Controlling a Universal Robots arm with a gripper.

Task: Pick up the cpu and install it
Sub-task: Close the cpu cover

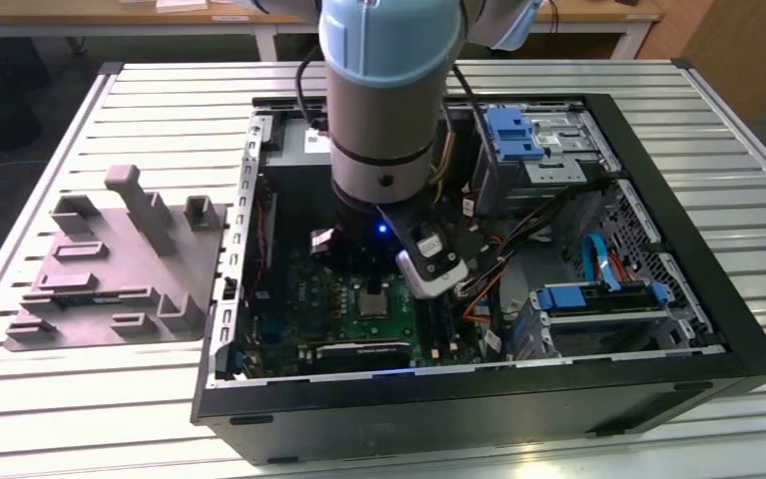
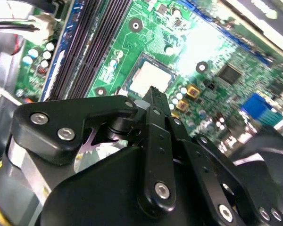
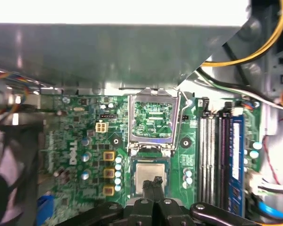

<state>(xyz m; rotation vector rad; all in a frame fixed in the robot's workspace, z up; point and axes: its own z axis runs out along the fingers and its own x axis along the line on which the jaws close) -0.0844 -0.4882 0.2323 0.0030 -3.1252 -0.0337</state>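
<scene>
The cpu (image 3: pixel 148 173), a small flat square chip with a silvery-grey metal top and a thin pale rim, lies in the square socket on the green motherboard (image 3: pixel 75 136), level with the board as far as the wrist views show. Just beside the cpu stands the socket's metal retention frame (image 3: pixel 153 121), swung open, with small green parts visible through its window.

The black claw (image 3: pixel 155 182) hangs directly over the cpu. In both wrist views its two thin fingertips stand pressed together with no gap, and nothing is held between them; the tips appear to be at the near edge of the chip or just above it, but whether they touch cannot be told.

By judgement the cpu is light, stiff and smooth. The polished metal top would be slippery, so a hold belongs on two opposite side edges, never on the underside, where the fine contacts are fragile. The socket under it is likely delicate too and tolerates no sideways push.

Beside the cpu run long dark memory slots (image 3: pixel 212 150), and the board sits inside the open black computer case (image 1: pixel 702 299) on the white slatted table (image 1: pixel 157 90).
</scene>
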